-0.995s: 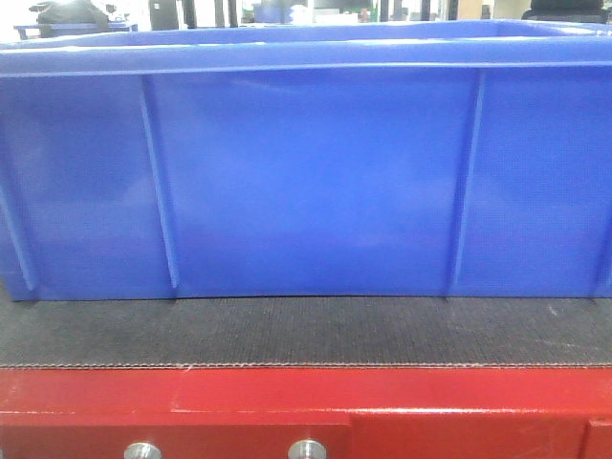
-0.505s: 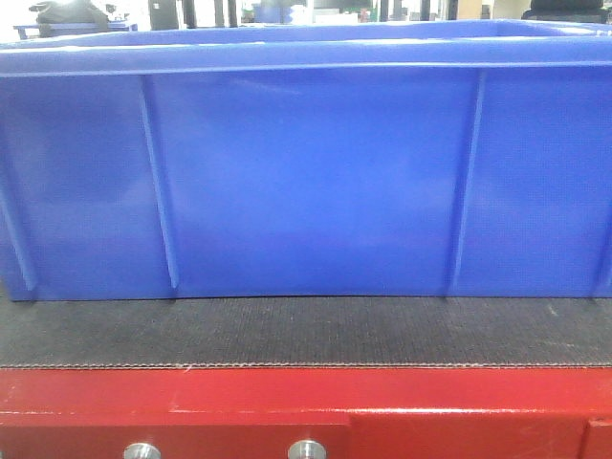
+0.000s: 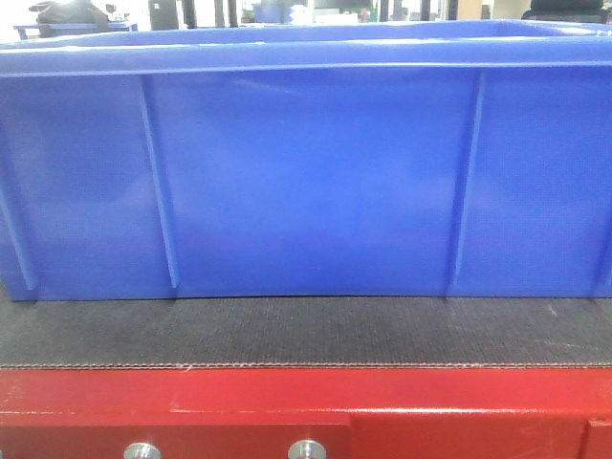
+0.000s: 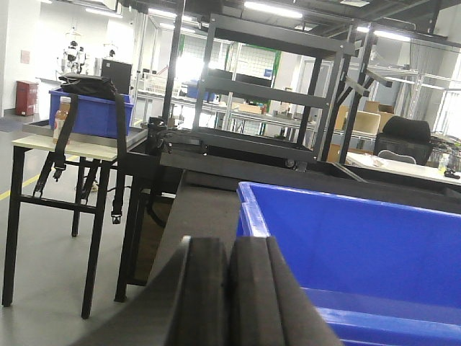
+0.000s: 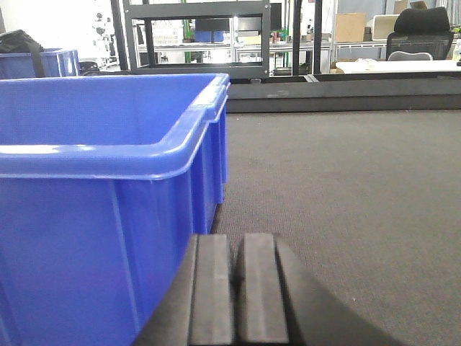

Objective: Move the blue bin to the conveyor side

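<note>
Nothing has moved: the large glossy blue plastic bin [image 3: 306, 172] sits on the dark textured conveyor belt [image 3: 306, 330]. Both the left gripper [image 4: 229, 288] and the right gripper [image 5: 234, 288] are pressed together and empty, so you should push low on its end walls, evenly.

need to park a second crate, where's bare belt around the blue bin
Most bare belt shows in the right wrist view: the conveyor runs bare from the blue bin rightward and back to the far rail. In front, only a narrow strip lies between the bin's wall and the red frame. Left of the bin, a slim strip of belt remains.
</note>
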